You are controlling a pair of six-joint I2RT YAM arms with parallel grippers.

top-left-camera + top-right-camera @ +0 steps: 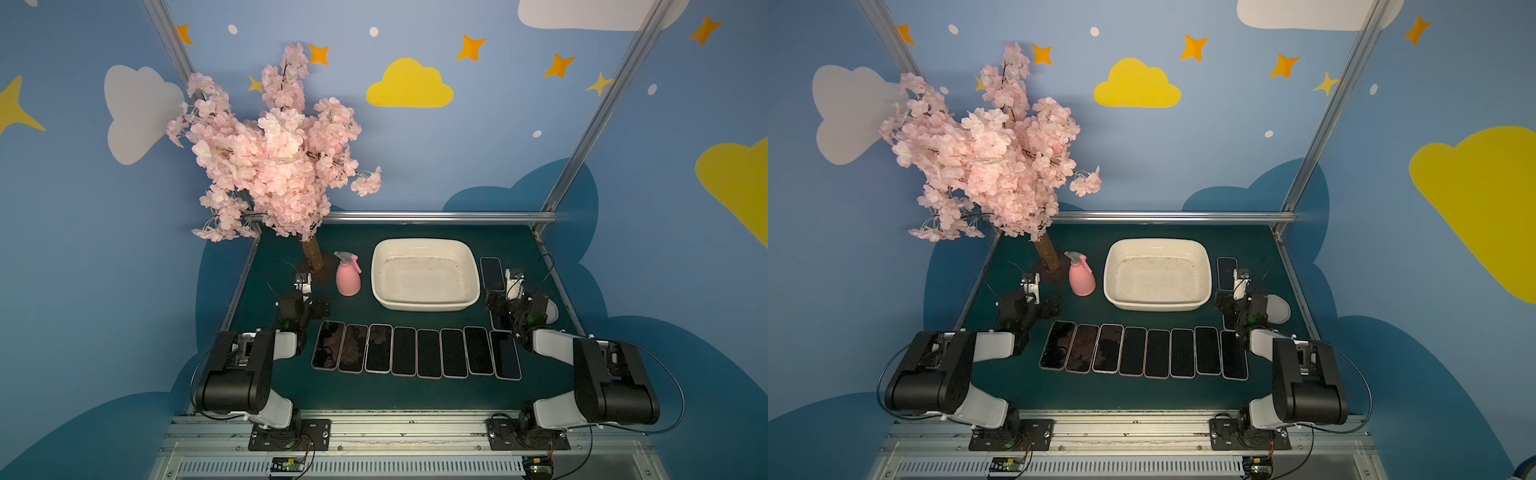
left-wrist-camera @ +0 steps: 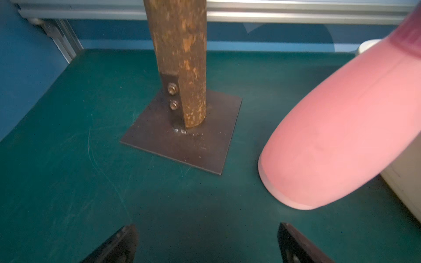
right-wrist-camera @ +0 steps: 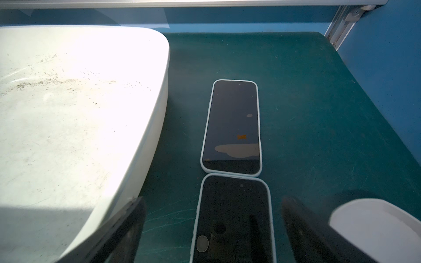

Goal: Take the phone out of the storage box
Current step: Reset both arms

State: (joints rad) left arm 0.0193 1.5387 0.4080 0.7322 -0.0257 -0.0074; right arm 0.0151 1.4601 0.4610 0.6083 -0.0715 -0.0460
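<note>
Bare mat strip (image 1: pixel 415 319) between storage box (image 1: pixel 424 305) and phone row (image 1: pixel 404 351)

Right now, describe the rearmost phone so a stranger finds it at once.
Find the cream-white storage box on the green table. Along its right side two phones lie end to end, apart from the front row of eight. It is the far phone, fully uncovered; its neighbour lies partly under the right gripper.
</note>
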